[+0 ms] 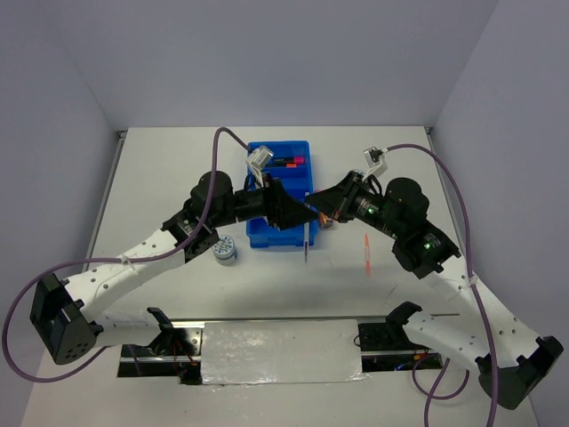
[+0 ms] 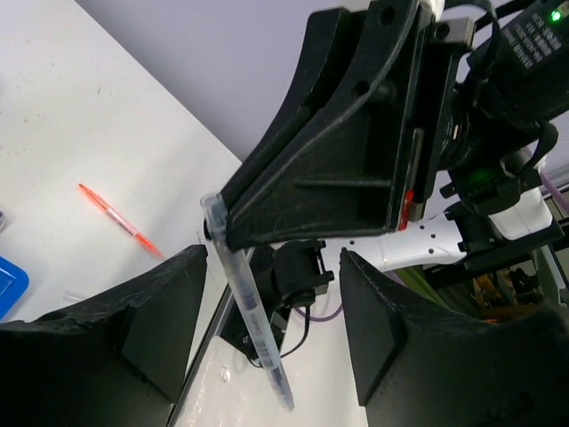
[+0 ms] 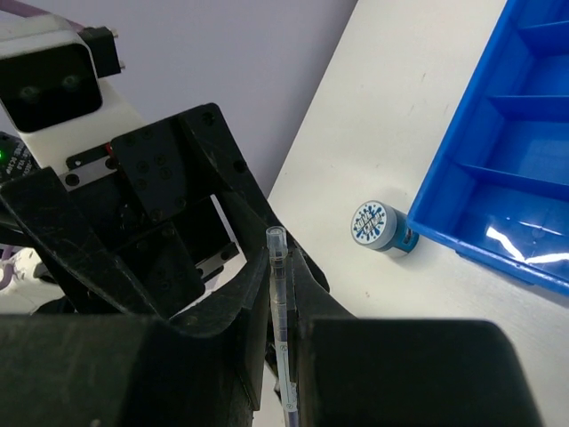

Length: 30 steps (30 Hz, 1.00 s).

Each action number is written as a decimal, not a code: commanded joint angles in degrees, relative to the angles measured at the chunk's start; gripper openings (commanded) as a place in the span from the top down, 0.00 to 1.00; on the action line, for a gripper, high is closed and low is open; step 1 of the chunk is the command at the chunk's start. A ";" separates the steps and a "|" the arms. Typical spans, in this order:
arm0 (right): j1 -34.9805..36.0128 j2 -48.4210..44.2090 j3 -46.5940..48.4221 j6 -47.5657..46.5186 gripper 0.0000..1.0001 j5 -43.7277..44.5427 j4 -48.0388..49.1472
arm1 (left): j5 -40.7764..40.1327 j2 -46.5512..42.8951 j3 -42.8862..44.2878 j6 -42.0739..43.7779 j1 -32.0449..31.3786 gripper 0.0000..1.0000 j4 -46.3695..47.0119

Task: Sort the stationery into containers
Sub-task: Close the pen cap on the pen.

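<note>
A thin grey pen (image 1: 307, 242) is held level just off the near right corner of the blue tray (image 1: 267, 242). My right gripper (image 1: 318, 216) is shut on its far end; in the right wrist view the pen (image 3: 278, 302) shows between the closed fingers (image 3: 249, 294). My left gripper (image 1: 289, 213) faces it with jaws wide open. In the left wrist view the pen (image 2: 251, 316) is between the open fingers (image 2: 169, 311), nearer the left one and apart from both. Markers (image 1: 286, 163) lie in the tray's far compartment.
A blue-white tape roll (image 1: 225, 250) stands on the table left of the tray, and also shows in the right wrist view (image 3: 378, 225). An orange pen (image 1: 366, 253) lies on the table to the right, under the right arm. The tray's near compartments (image 3: 462, 245) show nothing inside.
</note>
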 commanded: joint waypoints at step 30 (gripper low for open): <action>-1.42 1.08 3.88 0.76 1.00 -0.58 2.53 | 6.91 0.69 -3.64 -1.79 -1.65 0.83 6.54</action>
